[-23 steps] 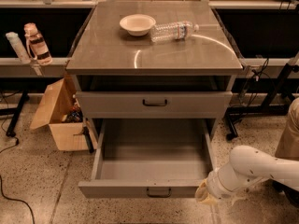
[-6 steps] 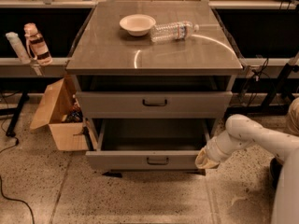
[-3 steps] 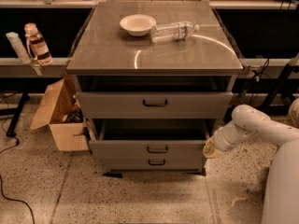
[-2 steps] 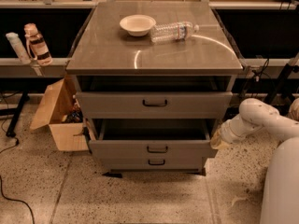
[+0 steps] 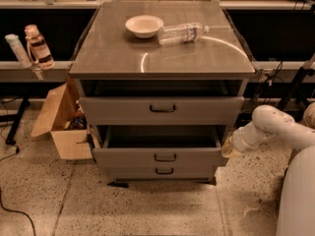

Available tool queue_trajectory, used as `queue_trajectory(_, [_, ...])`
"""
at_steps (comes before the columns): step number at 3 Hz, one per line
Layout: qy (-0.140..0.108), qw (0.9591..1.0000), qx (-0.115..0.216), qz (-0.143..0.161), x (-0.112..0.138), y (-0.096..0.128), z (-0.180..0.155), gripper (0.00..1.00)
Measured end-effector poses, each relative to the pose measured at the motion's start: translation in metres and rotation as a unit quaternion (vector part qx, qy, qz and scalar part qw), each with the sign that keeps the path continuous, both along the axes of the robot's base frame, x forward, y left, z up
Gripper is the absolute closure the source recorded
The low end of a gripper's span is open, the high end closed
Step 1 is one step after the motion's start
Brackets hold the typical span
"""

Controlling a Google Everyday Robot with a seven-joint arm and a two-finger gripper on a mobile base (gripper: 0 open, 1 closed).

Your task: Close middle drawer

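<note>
The middle drawer is a grey metal drawer with a small dark pull handle, second of the cabinet's three. It stands out a little from the cabinet, with a dark gap showing above its front. My gripper is at the right end of the drawer's front, at the cabinet's right front corner. The white arm reaches in from the right. The top drawer sits above, and the lowest drawer sits just below, pushed in.
A white bowl and a plastic bottle lying on its side are on the cabinet top. An open cardboard box stands on the floor to the left. Two bottles stand on the left shelf. A cable lies on the floor.
The middle drawer has gone from wide open to almost pushed in. My gripper has moved back with the drawer's right end, then stayed nearly still in the last second.
</note>
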State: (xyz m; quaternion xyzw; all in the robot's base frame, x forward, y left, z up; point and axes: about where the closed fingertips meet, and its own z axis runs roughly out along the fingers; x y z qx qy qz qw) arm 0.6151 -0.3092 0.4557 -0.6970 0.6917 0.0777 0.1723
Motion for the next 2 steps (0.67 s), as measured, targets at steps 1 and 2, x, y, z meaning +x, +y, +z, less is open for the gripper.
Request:
queue_trajectory(1, [0.001, 1.0, 0.001, -0.003, -0.0021, 0.0002, 0.0009, 1.0])
queue_trajectory(2, [0.0, 0.9999, -0.002, -0.012, -0.0009, 0.0001, -0.004, 1.0])
